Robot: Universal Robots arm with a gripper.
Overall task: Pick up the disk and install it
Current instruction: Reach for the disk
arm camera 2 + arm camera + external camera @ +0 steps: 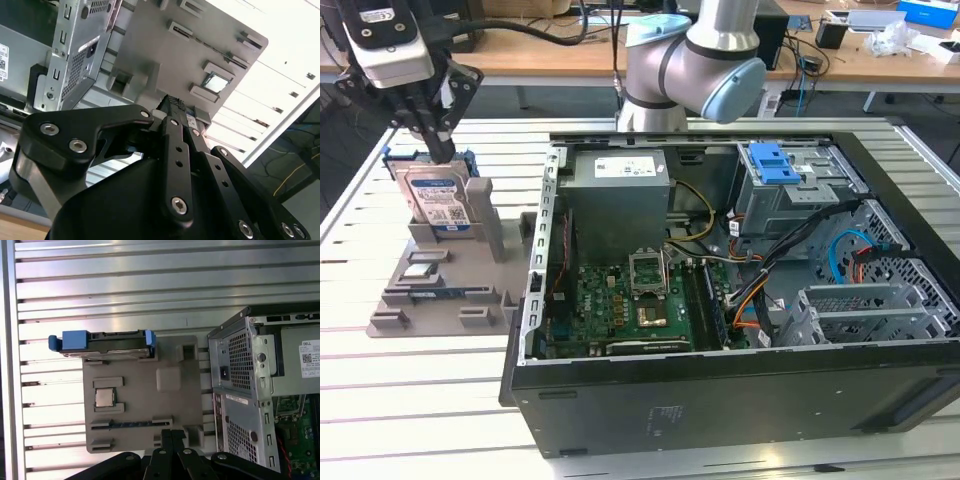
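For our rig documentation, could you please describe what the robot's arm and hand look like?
The arm has silver-grey tubular segments with rounded joints and light blue caps. The hand is black, built of hinged link bars fastened with silver screws. A white-and-black box sits above it, with a black cable trailing off.

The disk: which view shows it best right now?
The exterior view: the disk stands upright in the grey holder, label facing the camera, with the claw just above it. The first wrist view gives its top edge and blue rails. In the second wrist view the claw hides it.
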